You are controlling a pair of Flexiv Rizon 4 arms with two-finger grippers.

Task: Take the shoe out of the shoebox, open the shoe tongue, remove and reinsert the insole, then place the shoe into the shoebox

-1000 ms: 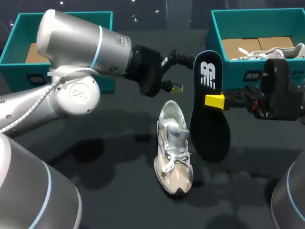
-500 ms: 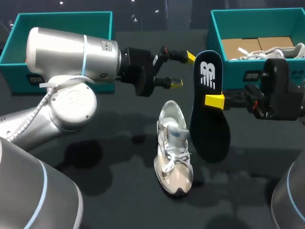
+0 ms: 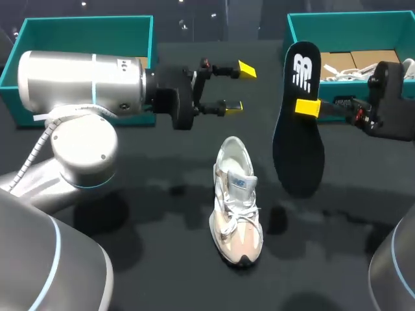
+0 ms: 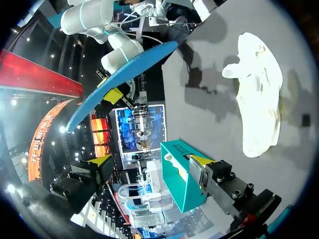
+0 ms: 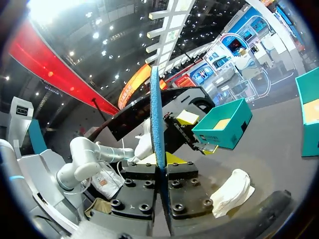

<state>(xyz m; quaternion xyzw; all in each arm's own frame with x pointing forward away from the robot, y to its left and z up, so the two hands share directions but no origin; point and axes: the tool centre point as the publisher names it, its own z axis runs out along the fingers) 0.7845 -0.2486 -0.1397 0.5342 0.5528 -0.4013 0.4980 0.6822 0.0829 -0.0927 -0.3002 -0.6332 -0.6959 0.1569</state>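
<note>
A white and beige shoe (image 3: 237, 202) lies on the dark table, toe toward the front edge; it also shows as a pale shoe (image 4: 259, 94) in the left wrist view and a small pale shoe (image 5: 232, 191) in the right wrist view. My right gripper (image 3: 307, 107) is shut on the black insole (image 3: 298, 129), holding it upright in the air to the right of the shoe. Seen from the right wrist, the insole (image 5: 157, 119) stands edge-on between the gripper's (image 5: 162, 160) fingers. My left gripper (image 3: 238, 87) hangs open and empty, beyond the shoe and left of the insole (image 4: 124, 74).
A teal shoebox (image 3: 84, 24) stands at the back left behind my left arm. A second teal shoebox (image 3: 350, 23) at the back right holds cardboard and another white shoe (image 3: 402, 68). The table's front is bare dark surface.
My right gripper has carried the insole back and to the right, away from the shoe. My left arm has risen a little, its gripper still open.
</note>
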